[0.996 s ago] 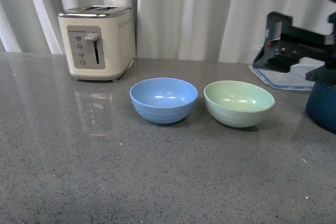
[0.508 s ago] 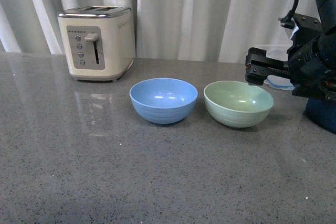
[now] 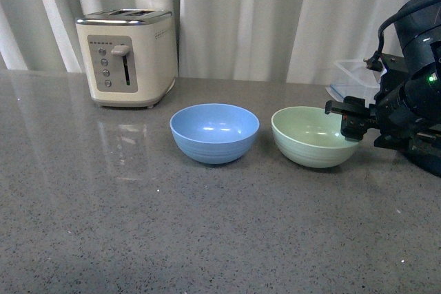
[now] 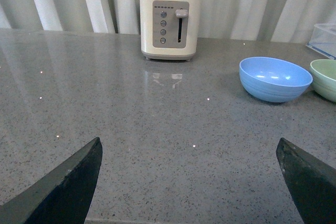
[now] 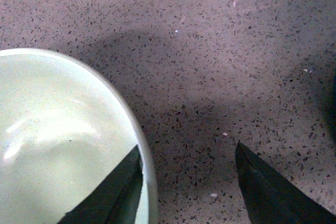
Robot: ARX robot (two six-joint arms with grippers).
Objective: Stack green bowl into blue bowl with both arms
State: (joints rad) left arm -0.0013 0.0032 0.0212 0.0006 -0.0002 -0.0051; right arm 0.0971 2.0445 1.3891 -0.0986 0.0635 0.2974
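The blue bowl sits upright mid-counter, with the green bowl just right of it; both are empty. My right gripper is open at the green bowl's right rim. In the right wrist view one finger is inside the green bowl and the other finger is outside over the counter, so the rim lies between the jaws. My left gripper is open and empty, low over bare counter. The left wrist view shows the blue bowl and the green bowl's edge far off.
A cream toaster stands at the back left, also in the left wrist view. A clear container lies at the back right behind my right arm. White curtains hang behind the grey speckled counter.
My right arm has come down and to the left from the right edge, and its open jaws now straddle the green bowl's right rim. The green bowl has shifted slightly right.
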